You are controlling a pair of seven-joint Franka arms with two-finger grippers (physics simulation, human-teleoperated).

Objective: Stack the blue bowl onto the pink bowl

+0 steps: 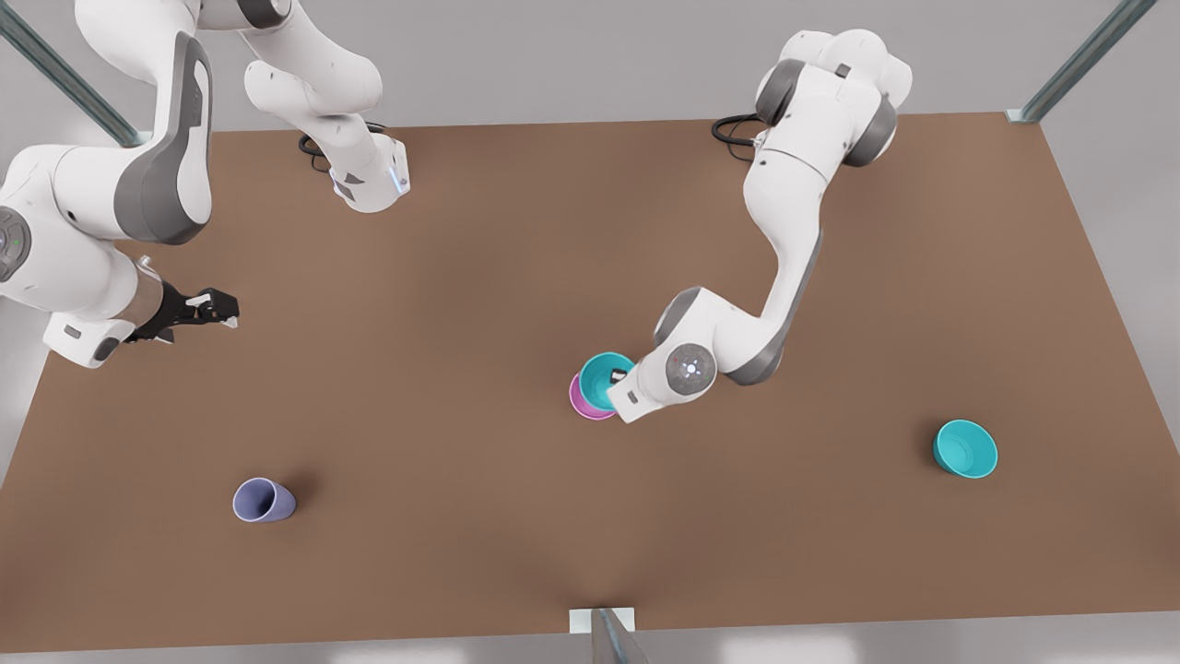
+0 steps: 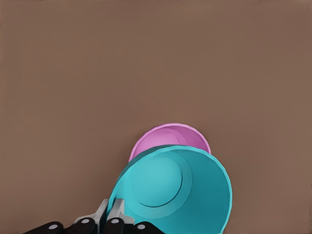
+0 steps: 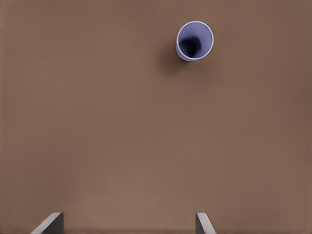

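Left gripper (image 2: 109,214) pinching the rim of the blue bowl (image 2: 173,192), held above and overlapping the pink bowl (image 2: 170,139) at mid-table, offset toward one side, probably for lining up before lowering. Right gripper (image 1: 217,309) waiting near the front view's left edge, fingers spread wide, holding nothing.

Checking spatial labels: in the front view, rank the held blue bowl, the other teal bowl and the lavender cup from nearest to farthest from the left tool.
1. Blue bowl, held by the left tool, over the pink bowl.
2. Other teal bowl, front view's right.
3. Lavender cup, front view's left, slightly farther.
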